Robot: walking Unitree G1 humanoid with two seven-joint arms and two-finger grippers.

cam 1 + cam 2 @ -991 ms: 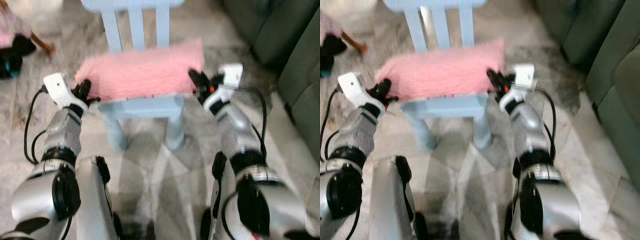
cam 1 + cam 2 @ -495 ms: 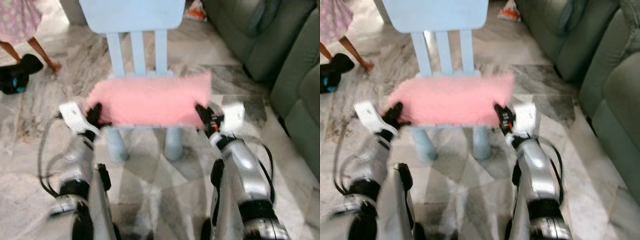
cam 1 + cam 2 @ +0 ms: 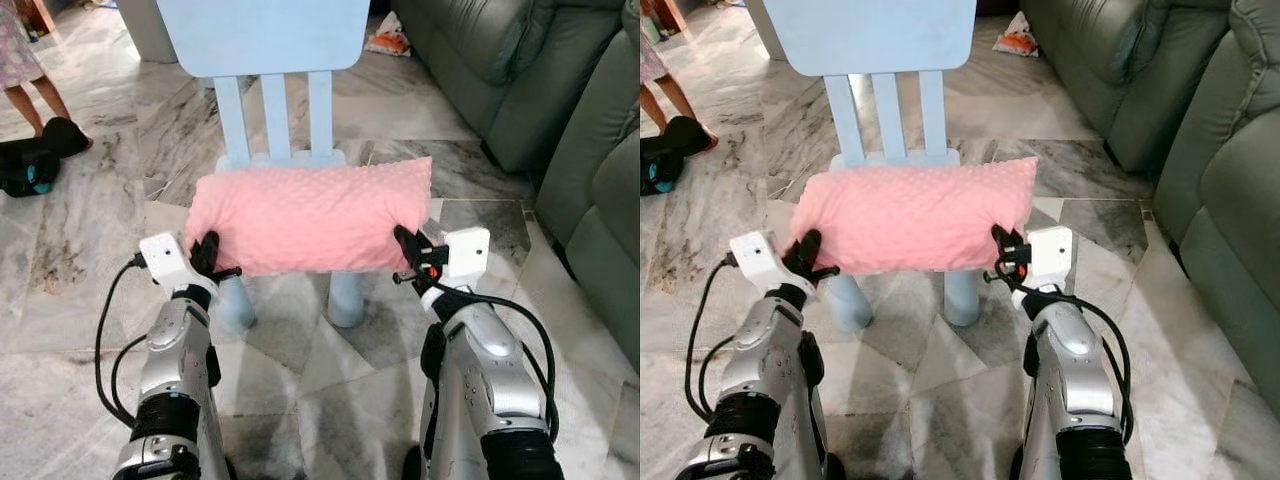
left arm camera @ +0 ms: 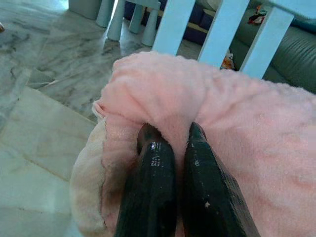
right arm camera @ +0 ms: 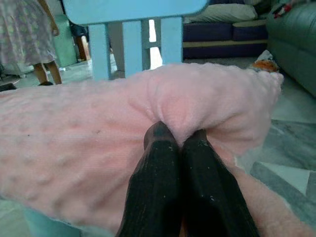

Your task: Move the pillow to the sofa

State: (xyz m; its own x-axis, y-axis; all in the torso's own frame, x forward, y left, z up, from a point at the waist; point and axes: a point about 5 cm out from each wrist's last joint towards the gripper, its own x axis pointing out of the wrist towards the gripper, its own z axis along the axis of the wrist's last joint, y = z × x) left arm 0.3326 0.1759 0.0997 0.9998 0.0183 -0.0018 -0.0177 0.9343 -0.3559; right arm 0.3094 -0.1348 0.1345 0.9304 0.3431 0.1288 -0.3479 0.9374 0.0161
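Since a second ago my view has steadied and tipped up, so more of the far floor and chair back now shows, and the pink pillow (image 3: 312,215) has come down a little, held between my two arms in front of the chair back. I judge that the grip is set, which is the first real step toward the sofa.

Nearest to me, my silver forearms reach forward over the marble floor (image 3: 330,400). My left gripper (image 3: 207,256) is pinched almost fully together on the pillow's left end; the left wrist view shows its fingers (image 4: 153,182) nipping a fold of the fleece with only a sliver between them. My right gripper (image 3: 408,245) is clamped the same way on the right end, its fingers (image 5: 155,182) nearly touching with fabric bunched between the tips.

Just beyond the pillow stands the light blue child's chair (image 3: 262,30), its slatted back upright behind the pillow and its front legs showing under it. On the right, from near to far, runs the grey-green sofa (image 3: 600,150), well apart from the pillow. Far left, a person's legs (image 3: 40,95) stand beside a black bag (image 3: 30,165) on the floor.

Next, I judge, I must turn right and carry the pillow clear of the chair back without letting either pinch slip.
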